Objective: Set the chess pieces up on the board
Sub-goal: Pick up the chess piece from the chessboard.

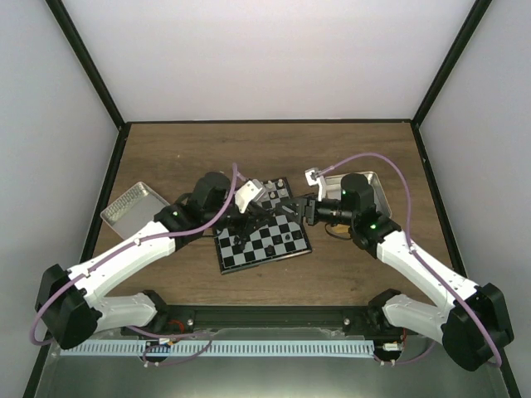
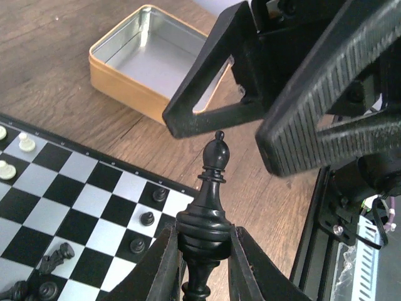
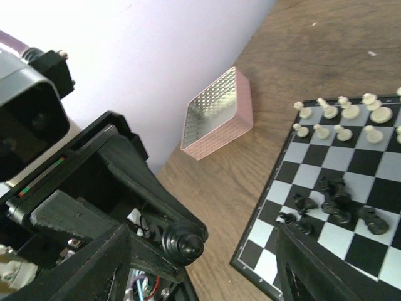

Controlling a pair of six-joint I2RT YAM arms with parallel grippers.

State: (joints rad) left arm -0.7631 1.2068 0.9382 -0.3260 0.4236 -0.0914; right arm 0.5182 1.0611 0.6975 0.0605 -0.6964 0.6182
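- The right gripper [image 3: 203, 251] is holding its two fingers wide apart at the bottom of the view.
- Between those fingers, nearer the left one, the left gripper [image 3: 177, 247] is reaching in and holding a black piece [image 3: 183, 240] at its tips, the piece's round top facing the camera.
- Ahead of the right finger, the board [image 3: 294, 163] is lying on the wooden table [image 3: 250, 157].
- Black pieces [image 3: 332, 204] are clustering on the squares closest to the hand, some of them toppled.
- White pieces [image 3: 344, 119] are standing along the board's far edge.
- Farther ahead, left of the board, a tin [image 3: 219, 116] is sitting beside the wall.
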